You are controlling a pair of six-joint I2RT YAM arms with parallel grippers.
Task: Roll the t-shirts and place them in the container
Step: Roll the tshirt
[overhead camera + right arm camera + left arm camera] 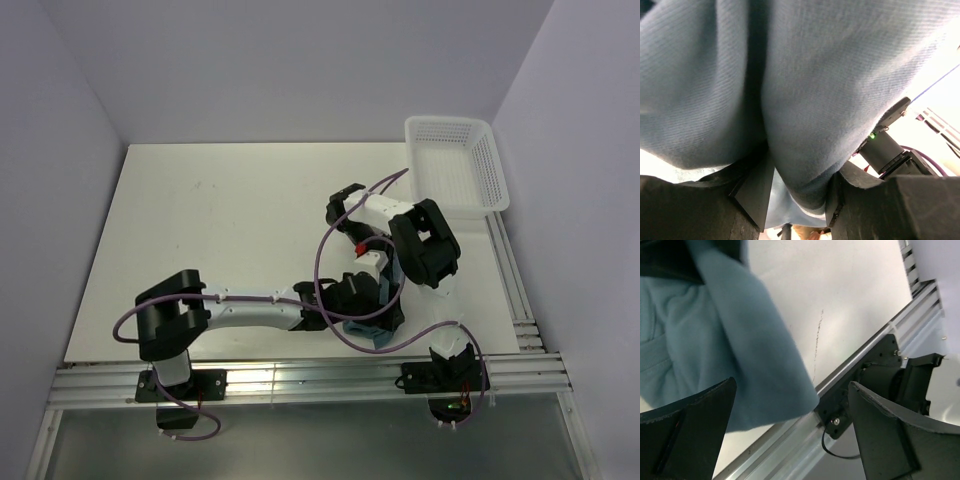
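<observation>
1. One teal-blue t-shirt [362, 331] lies bunched on the table [220, 240], at about 5 o'clock from the table's middle and close to the near rail [300, 378]. From above, both arms cover most of it, and I see only a small blue patch.
2. Left gripper [790, 432]: I find the jaws wide apart with nothing between them. In its wrist view the cloth lies toward 10 o'clock, with a corner hanging just above the gap. I cannot tell whether the cloth touches the fingers [685, 440].
3. Right gripper [800, 210]: the jaws are partly closed on a thick fold of the t-shirt, and the cloth presses against both fingers. The cloth fills its wrist view from 9 through 12 to 1 o'clock.
4. A white mesh basket [455, 165] stands at 1 o'clock, at the far right corner, well apart from the t-shirt.
</observation>
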